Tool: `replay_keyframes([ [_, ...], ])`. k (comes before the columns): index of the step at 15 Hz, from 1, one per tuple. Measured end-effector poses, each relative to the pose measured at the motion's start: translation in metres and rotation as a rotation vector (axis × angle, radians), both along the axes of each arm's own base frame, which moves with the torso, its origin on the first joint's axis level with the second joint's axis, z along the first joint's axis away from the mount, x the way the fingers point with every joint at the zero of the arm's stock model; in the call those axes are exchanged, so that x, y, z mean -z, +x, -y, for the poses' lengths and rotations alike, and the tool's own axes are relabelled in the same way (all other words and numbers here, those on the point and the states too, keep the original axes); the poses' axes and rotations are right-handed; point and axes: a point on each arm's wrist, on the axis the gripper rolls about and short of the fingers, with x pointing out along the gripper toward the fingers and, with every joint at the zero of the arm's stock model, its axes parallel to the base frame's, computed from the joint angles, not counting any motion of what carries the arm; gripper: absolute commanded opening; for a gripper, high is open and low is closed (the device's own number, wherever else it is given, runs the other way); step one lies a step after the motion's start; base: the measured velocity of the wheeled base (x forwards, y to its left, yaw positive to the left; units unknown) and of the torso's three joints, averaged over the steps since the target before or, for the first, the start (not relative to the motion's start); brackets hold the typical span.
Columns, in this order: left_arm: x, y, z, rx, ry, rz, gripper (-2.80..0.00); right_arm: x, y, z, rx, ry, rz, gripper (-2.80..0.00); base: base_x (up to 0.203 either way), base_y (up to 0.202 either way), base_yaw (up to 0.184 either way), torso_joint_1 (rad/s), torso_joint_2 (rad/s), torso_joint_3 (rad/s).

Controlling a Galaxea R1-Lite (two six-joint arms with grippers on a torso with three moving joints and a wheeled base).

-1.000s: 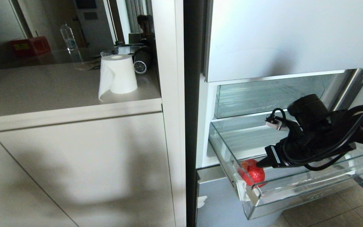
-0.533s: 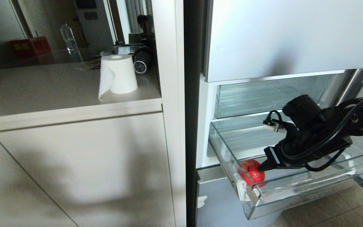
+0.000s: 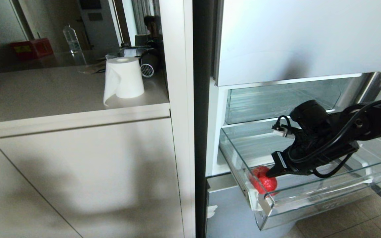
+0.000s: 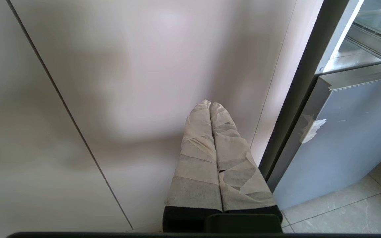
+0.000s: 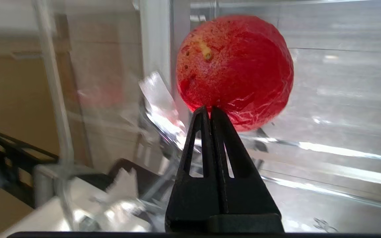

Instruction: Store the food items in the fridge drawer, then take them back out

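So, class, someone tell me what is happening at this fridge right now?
The robot's right gripper reaches into the pulled-out clear fridge drawer, fingers shut, tips right at a bumpy red fruit lying in the drawer's front corner. It is not holding the fruit. The left gripper is shut and parked low before the cabinet door. A paper roll stands on the counter beside the fridge.

You see only 1 fruit (image 3: 263, 180) in the fridge drawer (image 3: 309, 211); the drawer's right end runs off-frame. Right arm is cut off at the edge. Whether the right gripper (image 3: 269, 173) touches the fruit: can't tell.
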Motion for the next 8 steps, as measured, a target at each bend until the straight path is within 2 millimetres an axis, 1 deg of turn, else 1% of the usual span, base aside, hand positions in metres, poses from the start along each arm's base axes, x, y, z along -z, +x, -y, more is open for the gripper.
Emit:
replay_keyframes([
  [3, 0.000, 0.000, 0.000, 0.000, 0.000, 0.000, -2.80, -0.004, 0.011, 0.003, 0.082, 0.051, 0.041, -2.80, 0.000, 0.000, 0.000, 0.000, 0.00, 0.000],
  [6, 0.000, 0.000, 0.000, 0.000, 0.000, 0.000, -2.80, -0.012, 0.023, 0.011, 0.212, 0.148, 0.121, -2.80, 0.000, 0.000, 0.000, 0.000, 0.00, 0.000],
  [8, 0.000, 0.000, 0.000, 0.000, 0.000, 0.000, -2.80, -0.017, 0.022, 0.017, 0.256, 0.176, 0.134, -2.80, 0.000, 0.000, 0.000, 0.000, 0.00, 0.000],
])
